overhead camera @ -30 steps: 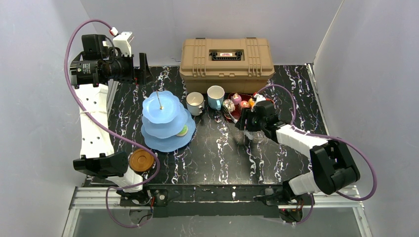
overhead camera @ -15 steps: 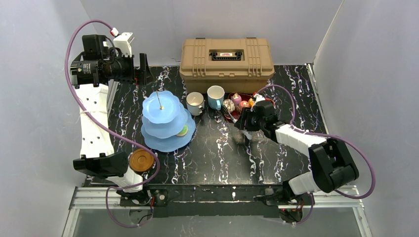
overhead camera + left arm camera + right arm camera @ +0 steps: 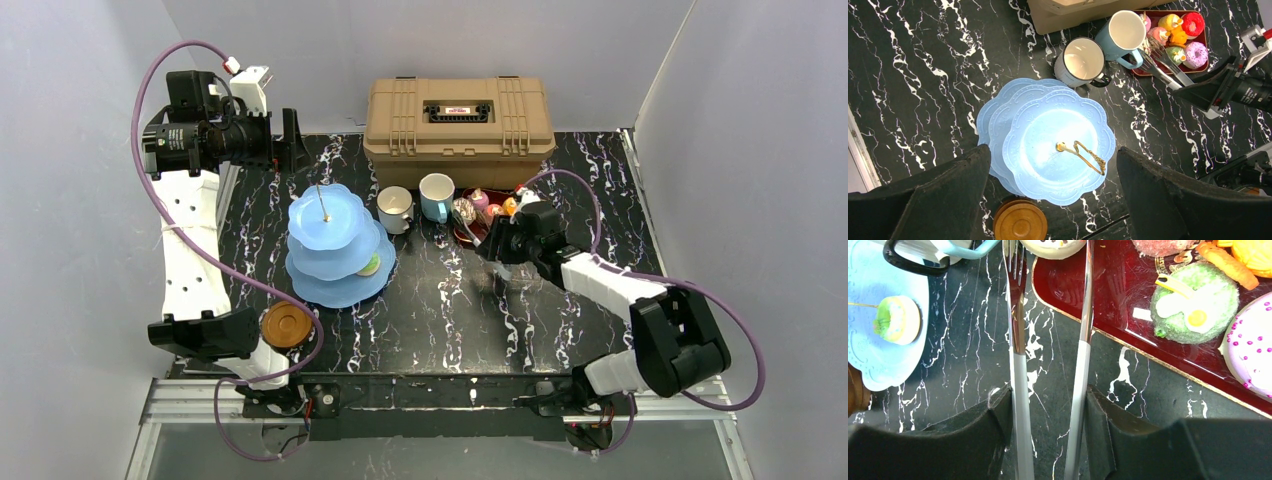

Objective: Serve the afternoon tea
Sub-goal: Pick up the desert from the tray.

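Observation:
The light-blue cake stand [image 3: 335,245] stands left of centre, seen from above in the left wrist view [image 3: 1048,145]. A green toy donut [image 3: 369,265] lies on its lowest tier [image 3: 895,320]. My left gripper [image 3: 290,140] is open and empty, high above the stand [image 3: 1053,155]. A white mug [image 3: 394,208] and a light-blue mug [image 3: 436,196] stand beside the dark-red tray [image 3: 482,228] of toy cakes [image 3: 1178,37]. My right gripper [image 3: 497,250] is shut on the metal tongs [image 3: 1018,340], whose tips reach the tray's left edge. Brown saucers [image 3: 285,325] are stacked at the front left.
The tan toolbox [image 3: 458,118] stands closed at the back, right behind the mugs and tray. On the tray lie a green cake [image 3: 1193,302] and a purple donut [image 3: 1253,360]. Grey walls close in the table on three sides.
My right gripper has stayed about where it was with the tongs in it. The left arm has not moved.

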`<state>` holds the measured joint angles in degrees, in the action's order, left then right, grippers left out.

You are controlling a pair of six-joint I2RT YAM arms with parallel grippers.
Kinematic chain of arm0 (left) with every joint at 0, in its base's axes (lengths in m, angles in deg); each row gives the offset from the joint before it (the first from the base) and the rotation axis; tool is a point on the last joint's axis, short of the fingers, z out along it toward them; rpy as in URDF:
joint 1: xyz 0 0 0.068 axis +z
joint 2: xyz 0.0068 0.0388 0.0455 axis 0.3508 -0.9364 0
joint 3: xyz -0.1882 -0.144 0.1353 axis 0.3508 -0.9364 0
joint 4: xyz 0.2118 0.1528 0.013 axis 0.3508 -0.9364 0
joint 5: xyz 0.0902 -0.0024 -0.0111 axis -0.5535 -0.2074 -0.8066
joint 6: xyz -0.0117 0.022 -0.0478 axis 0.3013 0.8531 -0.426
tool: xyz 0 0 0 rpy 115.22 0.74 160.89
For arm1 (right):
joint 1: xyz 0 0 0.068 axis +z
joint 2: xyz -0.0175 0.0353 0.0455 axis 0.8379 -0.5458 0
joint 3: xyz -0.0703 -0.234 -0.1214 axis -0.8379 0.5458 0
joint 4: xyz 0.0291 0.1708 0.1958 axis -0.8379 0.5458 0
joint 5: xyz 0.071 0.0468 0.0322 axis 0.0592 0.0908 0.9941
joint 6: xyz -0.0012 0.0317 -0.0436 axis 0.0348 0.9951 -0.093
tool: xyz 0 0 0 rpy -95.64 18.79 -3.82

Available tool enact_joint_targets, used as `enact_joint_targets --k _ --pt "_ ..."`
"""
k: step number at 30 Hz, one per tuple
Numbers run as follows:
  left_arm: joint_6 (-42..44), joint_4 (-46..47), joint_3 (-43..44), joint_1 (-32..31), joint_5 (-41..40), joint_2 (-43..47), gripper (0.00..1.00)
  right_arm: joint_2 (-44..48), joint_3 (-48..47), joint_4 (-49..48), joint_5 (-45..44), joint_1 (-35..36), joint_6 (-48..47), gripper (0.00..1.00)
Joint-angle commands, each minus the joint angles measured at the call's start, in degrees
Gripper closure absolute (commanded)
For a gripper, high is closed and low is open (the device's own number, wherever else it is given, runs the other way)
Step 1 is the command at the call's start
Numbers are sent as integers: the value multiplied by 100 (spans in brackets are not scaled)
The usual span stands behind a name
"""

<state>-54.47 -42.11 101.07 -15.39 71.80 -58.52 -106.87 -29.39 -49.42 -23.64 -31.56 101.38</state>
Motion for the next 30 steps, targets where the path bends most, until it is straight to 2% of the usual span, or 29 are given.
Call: enact_joint_targets --k 1,3,16,22,26,30 --pt "-35 -73 -44 30 165 244 6 462 -127 -120 79 -32 -103 65" --pt "-49 -68 -41 30 178 234 6 625 -133 42 18 -36 -179 69" --pt "-79 -83 22 30 255 201 7 1476 -248 1921 -152 -23 -542 74" --pt "-135 -130 48 32 355 102 10 2041 -365 2470 105 67 -519 75" --pt "-155 -129 44 36 358 84 10 2092 -618 2929 338 367 -601 73" --pt "-130 -129 48 31 283 40 10 1962 -947 3212 98 1212 -595 74"
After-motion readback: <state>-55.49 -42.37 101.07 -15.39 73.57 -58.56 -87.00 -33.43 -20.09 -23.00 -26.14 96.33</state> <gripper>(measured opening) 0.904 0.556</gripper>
